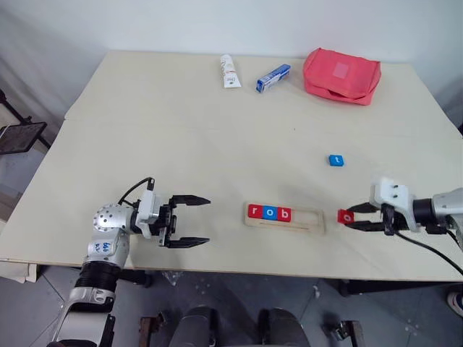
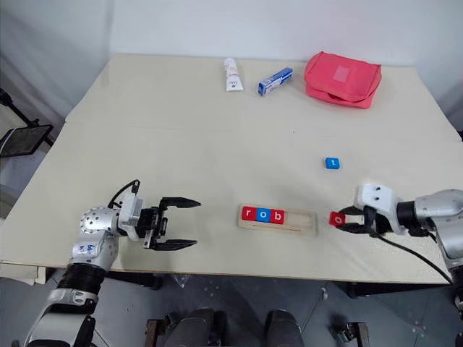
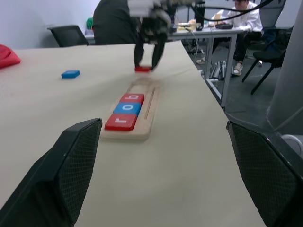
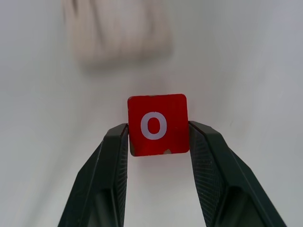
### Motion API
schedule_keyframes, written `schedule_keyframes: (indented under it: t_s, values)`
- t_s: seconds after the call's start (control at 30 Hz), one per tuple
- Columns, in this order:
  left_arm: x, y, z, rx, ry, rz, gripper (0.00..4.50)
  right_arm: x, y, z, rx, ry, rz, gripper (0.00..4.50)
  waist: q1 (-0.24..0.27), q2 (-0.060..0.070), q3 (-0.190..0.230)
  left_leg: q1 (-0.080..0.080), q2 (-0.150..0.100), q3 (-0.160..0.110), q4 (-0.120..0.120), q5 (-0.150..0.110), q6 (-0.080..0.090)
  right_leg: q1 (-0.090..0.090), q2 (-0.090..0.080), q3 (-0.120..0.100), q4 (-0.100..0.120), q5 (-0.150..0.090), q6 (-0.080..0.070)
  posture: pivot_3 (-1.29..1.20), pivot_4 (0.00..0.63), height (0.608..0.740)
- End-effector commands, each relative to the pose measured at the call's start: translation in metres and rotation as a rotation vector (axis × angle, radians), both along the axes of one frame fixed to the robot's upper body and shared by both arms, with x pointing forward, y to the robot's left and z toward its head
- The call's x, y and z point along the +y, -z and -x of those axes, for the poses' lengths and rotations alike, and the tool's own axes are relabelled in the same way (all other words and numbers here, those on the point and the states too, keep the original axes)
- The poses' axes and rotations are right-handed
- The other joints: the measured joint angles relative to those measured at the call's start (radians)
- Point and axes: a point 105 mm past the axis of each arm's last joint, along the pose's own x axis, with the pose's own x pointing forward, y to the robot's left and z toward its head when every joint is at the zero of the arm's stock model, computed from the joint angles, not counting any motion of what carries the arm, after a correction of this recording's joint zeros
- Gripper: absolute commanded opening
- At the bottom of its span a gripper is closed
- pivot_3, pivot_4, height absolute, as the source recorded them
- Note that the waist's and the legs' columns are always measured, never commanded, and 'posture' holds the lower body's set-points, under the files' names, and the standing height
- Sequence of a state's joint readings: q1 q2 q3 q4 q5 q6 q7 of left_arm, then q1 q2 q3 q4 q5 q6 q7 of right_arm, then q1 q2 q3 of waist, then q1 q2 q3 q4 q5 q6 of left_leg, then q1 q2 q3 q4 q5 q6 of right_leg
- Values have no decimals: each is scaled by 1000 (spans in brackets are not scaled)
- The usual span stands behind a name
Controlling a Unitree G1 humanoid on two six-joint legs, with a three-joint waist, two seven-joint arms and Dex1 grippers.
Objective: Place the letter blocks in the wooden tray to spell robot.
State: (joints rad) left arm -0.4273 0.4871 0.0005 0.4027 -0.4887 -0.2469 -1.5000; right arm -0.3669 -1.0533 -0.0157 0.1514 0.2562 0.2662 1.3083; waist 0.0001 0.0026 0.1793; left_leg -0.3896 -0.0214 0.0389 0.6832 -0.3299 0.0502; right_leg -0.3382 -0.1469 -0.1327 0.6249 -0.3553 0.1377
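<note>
**Red "o" tile clamped beside the tray**

Red and square, the "o" tile [image 4: 157, 124] sits pinched between the two black fingers of the right gripper [image 1: 356, 217], just off the open end of the wooden tray [image 1: 307, 221]. Three letter blocks already lie in the tray's groove at its far end from that gripper: a red "r" [image 1: 255, 211], a blue "o" [image 1: 270, 212] and a red "b" [image 1: 285, 214], touching side by side. The groove between the "b" and the gripper is bare wood. A blue "t" tile [image 1: 336, 160] lies on the table [image 1: 145, 144] farther from the robot than the right gripper, well apart from it. The left gripper [image 1: 189, 221] hangs beyond the tray's filled end, jaws spread wide, holding nothing. Along the far edge of the table lie a white tube [image 1: 229, 71], a blue-and-white box [image 1: 273, 78] and a red pouch [image 1: 341, 76]; their print is too small to read.
</note>
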Motion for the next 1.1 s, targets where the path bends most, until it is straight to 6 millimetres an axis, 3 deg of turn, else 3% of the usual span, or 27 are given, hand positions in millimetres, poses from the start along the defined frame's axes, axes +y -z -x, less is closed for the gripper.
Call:
schedule_keyframes:
  t_s: [0.03, 0.33, 0.8, 1.1]
  values:
    - [-1, -8, 1, -30, 29, -23, 4500, 16, -26, 1, -40, -16, -56, 1467, 3, 0, 0, 0, 0, 0, 0, 0, 0, 0, 0, 0, 0, 0, 0, 0, 150, 740]
    - [-3, -13, -6, -42, 33, -61, 4500, 59, -20, 5, -7, -141, 20, 1467, 15, 0, 0, -1, -1, -2, 0, 0, 0, -1, 0, 0, 0, 0, 0, 0, 150, 740]
    - [-5, -14, -5, -57, 39, -57, 4500, 70, 1, -7, 9, -153, 102, 1467, 12, 0, 0, -2, -1, -1, 0, 0, 0, -2, 0, -1, 0, 0, 0, 0, 150, 740]
    - [-4, -13, -4, -62, 34, -58, 4500, 76, 5, -9, 13, -170, 113, 1467, 12, 0, 0, -2, -1, -1, 0, 0, 0, -2, 0, -1, 1, 0, 0, 0, 150, 740]
